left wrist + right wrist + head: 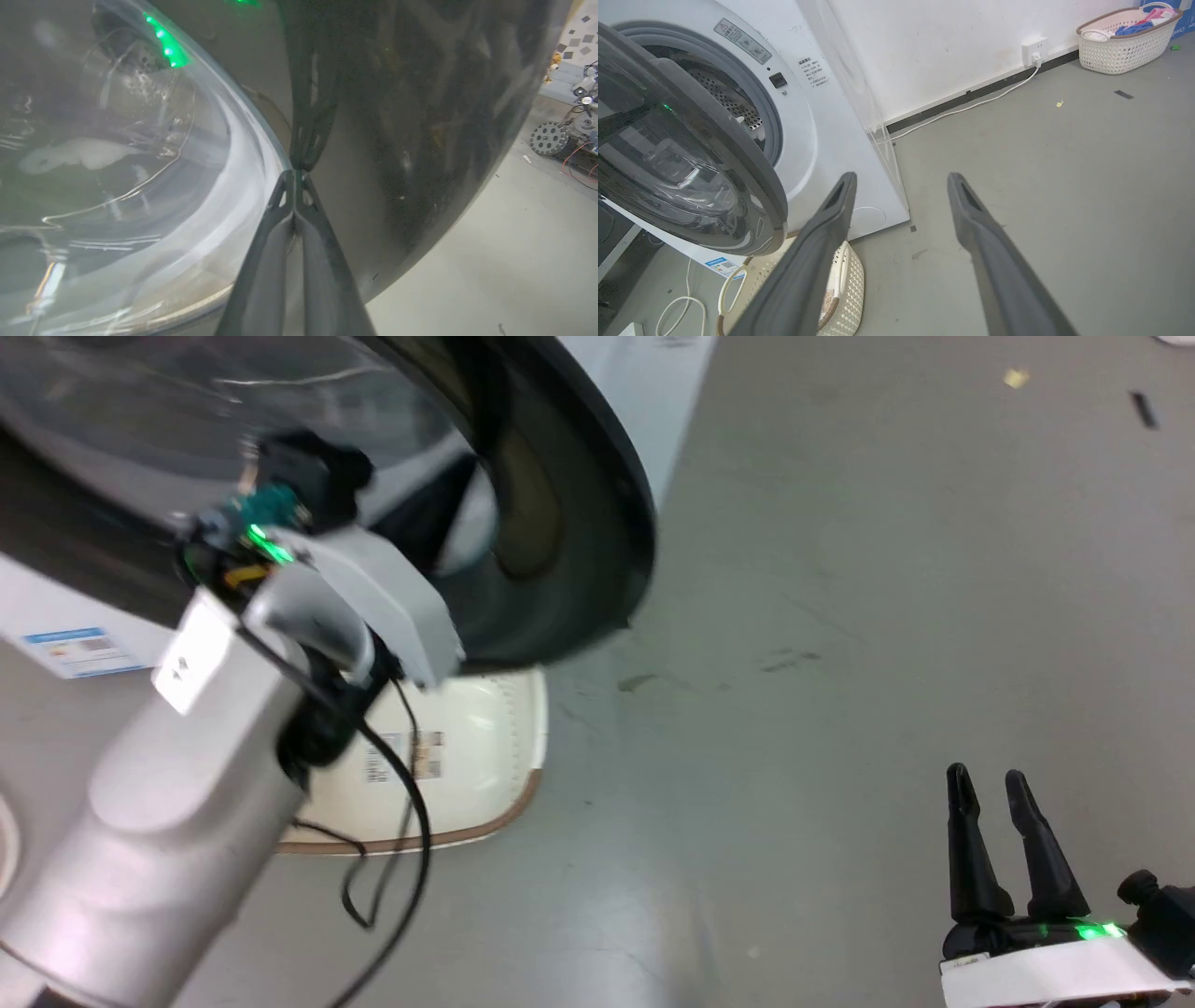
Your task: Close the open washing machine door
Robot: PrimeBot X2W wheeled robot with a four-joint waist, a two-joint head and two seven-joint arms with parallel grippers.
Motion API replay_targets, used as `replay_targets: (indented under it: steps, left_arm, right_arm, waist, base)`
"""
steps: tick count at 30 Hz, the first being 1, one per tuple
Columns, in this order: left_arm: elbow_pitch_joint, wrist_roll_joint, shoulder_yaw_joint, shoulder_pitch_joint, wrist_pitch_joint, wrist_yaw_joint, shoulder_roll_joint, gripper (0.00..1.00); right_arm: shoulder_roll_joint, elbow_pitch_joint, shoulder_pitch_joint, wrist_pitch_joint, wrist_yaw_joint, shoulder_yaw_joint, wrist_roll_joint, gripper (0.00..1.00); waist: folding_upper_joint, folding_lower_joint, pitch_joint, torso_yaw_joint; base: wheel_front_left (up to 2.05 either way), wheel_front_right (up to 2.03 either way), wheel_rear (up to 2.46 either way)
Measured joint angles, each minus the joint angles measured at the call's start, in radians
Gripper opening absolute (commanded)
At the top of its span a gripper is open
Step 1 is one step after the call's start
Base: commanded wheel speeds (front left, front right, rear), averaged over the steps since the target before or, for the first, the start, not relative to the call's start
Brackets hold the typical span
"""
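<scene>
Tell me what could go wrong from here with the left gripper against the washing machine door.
1. The left gripper, shut, seems to touch the washing machine door with its tips alone, on the glossy rim beside the curved glass; they could slip as it pushes.
2. The loose black cable dangling from the left arm sits near the door's lower edge and the white basket; it might snag.

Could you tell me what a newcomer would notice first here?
The washing machine door, ajar at the left of the right wrist view, stands out first. The left gripper, shut, touches its glossy black rim; the right gripper hangs open above the grey floor.
</scene>
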Motion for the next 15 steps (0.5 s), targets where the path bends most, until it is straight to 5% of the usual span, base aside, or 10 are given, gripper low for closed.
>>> replay_targets:
  steps: [15]
  left_arm:
    - [0.170,0.033,0.072,-0.209,0.000,0.046,0.035,0.00]
  right_arm:
    - [0.000,-0.033,0.016,0.000,0.000,0.019,0.034,1.00]
  waist:
    - [0.0000,0.0000,0.077,-0.129]
  base:
    - [0.00,0.00,0.00]
